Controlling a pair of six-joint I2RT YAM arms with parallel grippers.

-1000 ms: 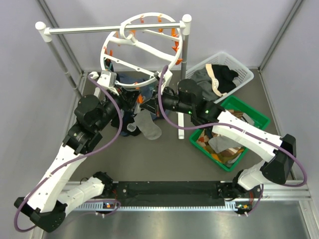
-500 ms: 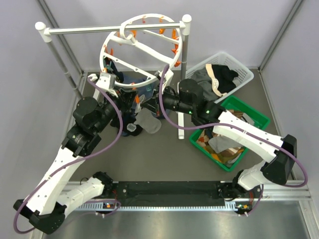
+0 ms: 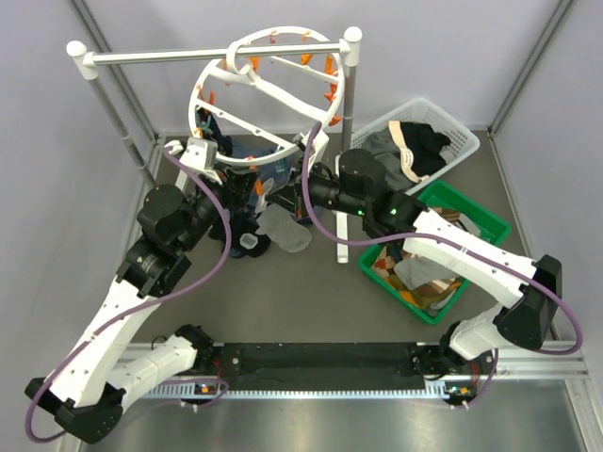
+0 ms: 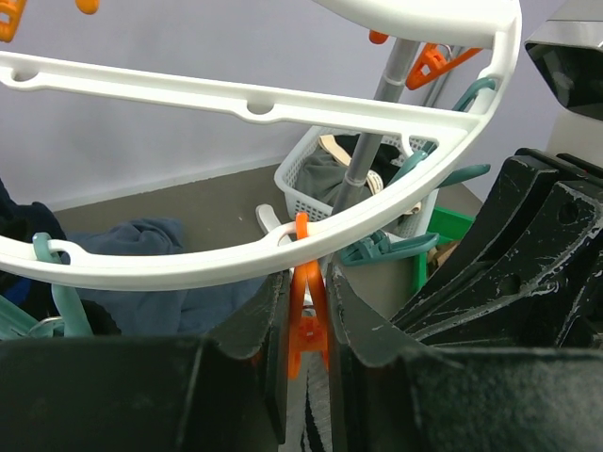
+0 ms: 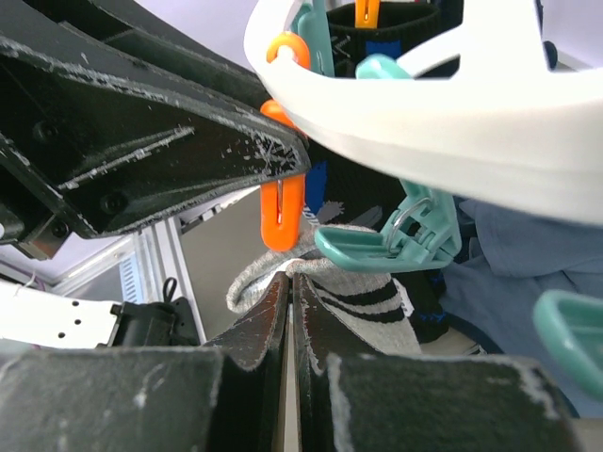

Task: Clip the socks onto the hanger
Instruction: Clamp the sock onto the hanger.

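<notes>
Your right claw (image 5: 289,281) is gripping the grey sock (image 5: 369,299) by one end, its length seemingly dangling toward the tabletop (image 3: 283,292). Just above, your left claw (image 4: 306,287) is squeezing an orange clip (image 4: 303,331) hanging upright from the hanger (image 5: 452,122).

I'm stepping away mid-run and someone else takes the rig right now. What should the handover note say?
Left claw: shut on an orange clip on the hanger ring.
Right claw: shut on the grey sock, its edge just under that clip.
Done: sock brought up to the clip; it is not seen inside the clip's mouth.
Left: feed the edge in, release the clip, then probably the socks in the green basket.
</notes>
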